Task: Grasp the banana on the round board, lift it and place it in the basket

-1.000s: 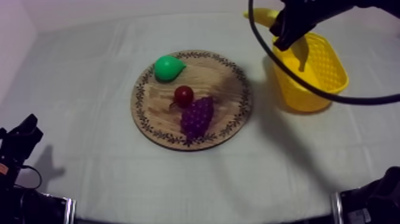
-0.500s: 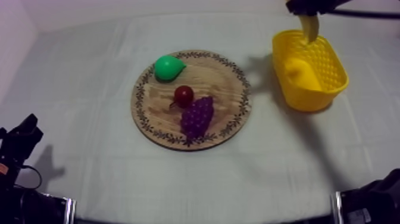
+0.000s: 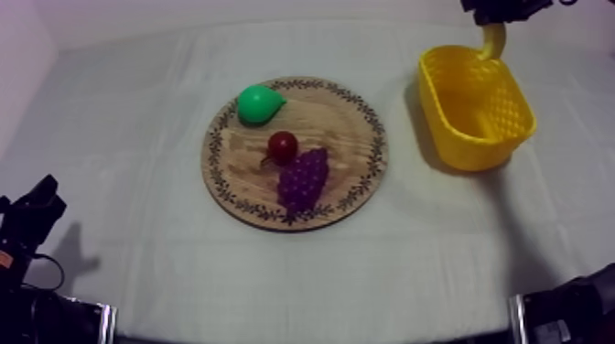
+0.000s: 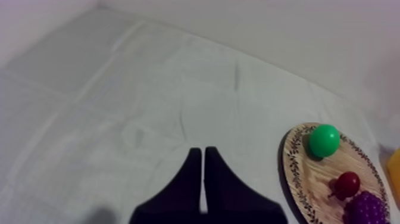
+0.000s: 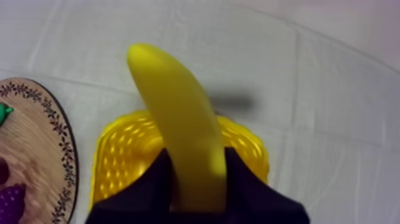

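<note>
My right gripper (image 3: 496,16) hangs at the far edge of the table, shut on the yellow banana (image 3: 493,41), which dangles over the far rim of the yellow basket (image 3: 436,110). In the right wrist view the banana (image 5: 181,134) stands up between my black fingers (image 5: 155,184), above the basket (image 5: 122,152). The round wooden board (image 3: 346,123) lies mid-table and carries a green pear (image 3: 257,103), a small red fruit (image 3: 283,145) and purple grapes (image 3: 303,178). My left gripper (image 4: 203,156) is shut on nothing, low over the cloth left of the board (image 4: 297,170).
The left arm (image 3: 27,229) rests at the table's near left corner and part of the right arm (image 3: 572,311) shows at the near right. The white cloth (image 3: 137,137) spreads around the board and the basket. A wall rises just behind the basket.
My right gripper has carried the banana farther back, from over the basket's middle to its far rim. The left arm and the fruit on the board have not moved.
</note>
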Motion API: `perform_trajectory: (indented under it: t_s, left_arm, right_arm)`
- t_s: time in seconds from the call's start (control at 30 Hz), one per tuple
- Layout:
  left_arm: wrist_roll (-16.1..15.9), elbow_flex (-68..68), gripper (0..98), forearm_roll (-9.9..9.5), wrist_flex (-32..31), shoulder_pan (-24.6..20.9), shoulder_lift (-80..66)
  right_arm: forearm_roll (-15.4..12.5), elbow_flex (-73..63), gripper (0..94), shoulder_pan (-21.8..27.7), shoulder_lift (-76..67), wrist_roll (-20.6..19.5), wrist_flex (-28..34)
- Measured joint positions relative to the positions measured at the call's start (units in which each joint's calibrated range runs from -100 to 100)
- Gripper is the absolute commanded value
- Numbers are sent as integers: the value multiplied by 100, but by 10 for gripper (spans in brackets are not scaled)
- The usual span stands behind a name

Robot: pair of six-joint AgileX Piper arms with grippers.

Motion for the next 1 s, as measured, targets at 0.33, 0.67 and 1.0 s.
perform_trajectory:
  t_s: [0.33,0.67,1.0]
  left_arm:
    - [0,0,1,0,0,0,0]
    - [0,0,1,0,0,0,0]
    - [0,0,1,0,0,0,0]
  right_arm:
    - [103,582,68,101,20,-74,-394]
    - [220,1098,65,80,208,-192,-706]
    - [319,1250,63,90,590,-267,-932]
